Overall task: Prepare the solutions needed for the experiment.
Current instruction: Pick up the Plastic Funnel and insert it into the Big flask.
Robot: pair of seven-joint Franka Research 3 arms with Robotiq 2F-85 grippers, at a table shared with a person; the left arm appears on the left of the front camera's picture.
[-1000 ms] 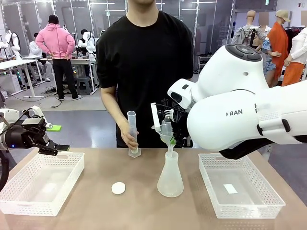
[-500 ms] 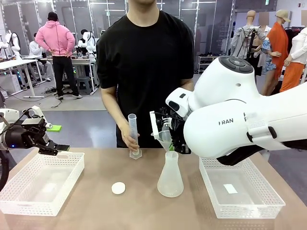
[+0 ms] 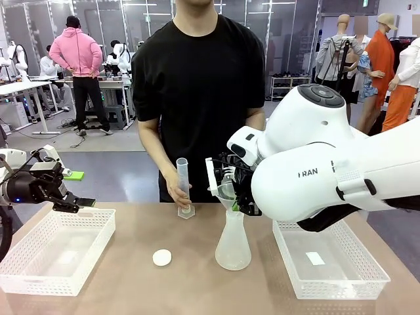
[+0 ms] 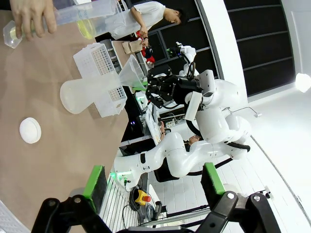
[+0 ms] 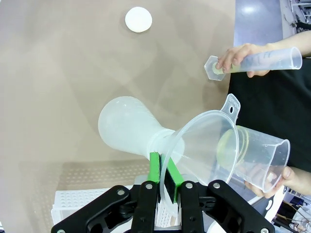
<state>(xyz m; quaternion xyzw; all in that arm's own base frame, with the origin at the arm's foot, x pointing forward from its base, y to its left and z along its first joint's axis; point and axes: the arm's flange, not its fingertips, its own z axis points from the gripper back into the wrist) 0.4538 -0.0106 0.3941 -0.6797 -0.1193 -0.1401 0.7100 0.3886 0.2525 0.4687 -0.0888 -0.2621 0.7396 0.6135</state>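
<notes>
Pinching the thin wall of the clear funnel between its green pads, the right gripper is clenched on it just above the neck of the frosted flask, where the funnel's spout sits. Just past the fingertips, beside the funnel's wide rim, a person's hand holds a beaker with a little pale yellow liquid at its bottom. Farther out from the gripper, the person's other hand grips a graduated cylinder, base on the table, a yellowish tint low inside it. A white cap lies well beyond the flask. Off to the side, the left gripper hangs released, pads spread wide and holding nothing, near the far rim of a white basket
</notes>
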